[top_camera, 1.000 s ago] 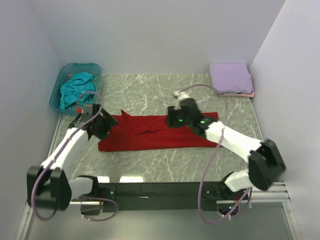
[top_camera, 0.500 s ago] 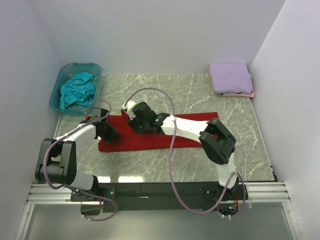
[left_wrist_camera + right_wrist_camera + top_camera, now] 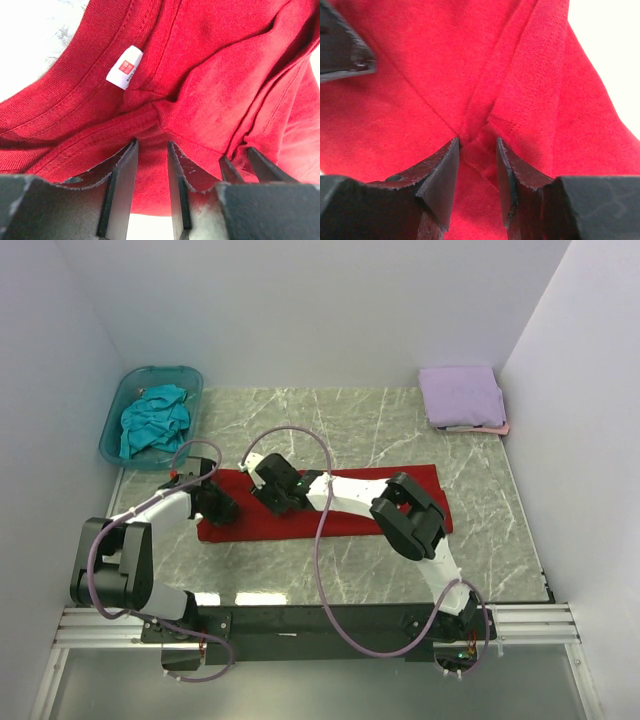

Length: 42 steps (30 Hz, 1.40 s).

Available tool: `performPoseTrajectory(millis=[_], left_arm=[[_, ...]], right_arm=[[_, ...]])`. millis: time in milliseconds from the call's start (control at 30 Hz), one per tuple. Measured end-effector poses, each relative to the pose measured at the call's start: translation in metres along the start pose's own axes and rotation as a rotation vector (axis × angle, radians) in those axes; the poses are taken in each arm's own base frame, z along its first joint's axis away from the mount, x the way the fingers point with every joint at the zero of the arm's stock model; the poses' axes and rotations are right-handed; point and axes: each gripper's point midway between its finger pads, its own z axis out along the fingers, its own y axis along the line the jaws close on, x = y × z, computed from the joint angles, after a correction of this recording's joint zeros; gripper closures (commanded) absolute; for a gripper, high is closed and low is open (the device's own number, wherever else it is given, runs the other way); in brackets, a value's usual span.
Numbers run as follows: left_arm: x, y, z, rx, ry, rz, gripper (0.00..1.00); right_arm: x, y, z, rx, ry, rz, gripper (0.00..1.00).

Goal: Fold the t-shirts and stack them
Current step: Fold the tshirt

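Four t-shirts [image 3: 340, 522], one tub [image 3: 160, 370]

Bright, even overhead light, soft shadows. In both wrist views the grey marbled tabletop [image 3: 30, 30] beside the deep red cloth t-shirt [image 3: 210, 90] blows out white.

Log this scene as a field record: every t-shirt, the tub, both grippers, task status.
red t-shirt: laid out mid-table, partly folded
left gripper: part open over the red t-shirt, near the collar tag
right gripper: closing on a ridge of the red t-shirt
lavender t-shirt: folded, far right corner
pale pink t-shirt: under the lavender one, only an edge shows
teal t-shirt: crumpled in the tub, far left corner
status: two stacked, red being folded, teal not yet folded
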Motion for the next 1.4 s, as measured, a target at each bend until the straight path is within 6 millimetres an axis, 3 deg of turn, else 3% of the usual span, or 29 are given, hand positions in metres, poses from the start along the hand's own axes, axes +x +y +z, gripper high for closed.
performPoseTrajectory(millis=[133,400,500,600,733,833,1000,1167,1267,1400], left_arm=[[-0.001,0.000,-0.001,0.010,-0.007,-0.003,0.63],[-0.001,0.002,-0.002,0.019,-0.016,-0.006,0.63],[-0.001,0.003,-0.002,0.021,-0.018,-0.006,0.62],[-0.001,0.004,-0.003,0.020,-0.019,-0.006,0.62],[0.000,0.005,-0.004,0.020,-0.020,-0.007,0.61],[0.000,0.007,-0.005,0.017,-0.019,-0.008,0.56],[0.000,0.005,-0.010,0.023,-0.019,-0.007,0.34],[-0.005,0.003,-0.022,-0.006,-0.020,0.017,0.17],[-0.025,-0.020,-0.036,0.025,-0.064,0.057,0.15],[-0.064,-0.067,-0.051,0.103,-0.151,0.174,0.16]], right_arm=[[0.003,-0.008,0.002,0.043,0.008,-0.012,0.72],[-0.002,-0.030,0.002,0.119,-0.010,0.005,0.79],[-0.005,-0.053,0.001,0.148,-0.019,0.054,0.81],[-0.014,-0.089,-0.002,0.189,-0.048,0.134,0.82],[-0.020,-0.136,-0.009,0.228,-0.081,0.245,0.80],[-0.023,-0.159,-0.013,0.255,-0.100,0.294,0.74],[-0.024,-0.153,-0.011,0.205,-0.110,0.341,0.64],[-0.019,-0.136,-0.008,0.081,-0.109,0.412,0.63],[-0.021,-0.134,-0.009,0.014,-0.119,0.453,0.63],[-0.024,-0.134,-0.012,-0.057,-0.133,0.504,0.63]])
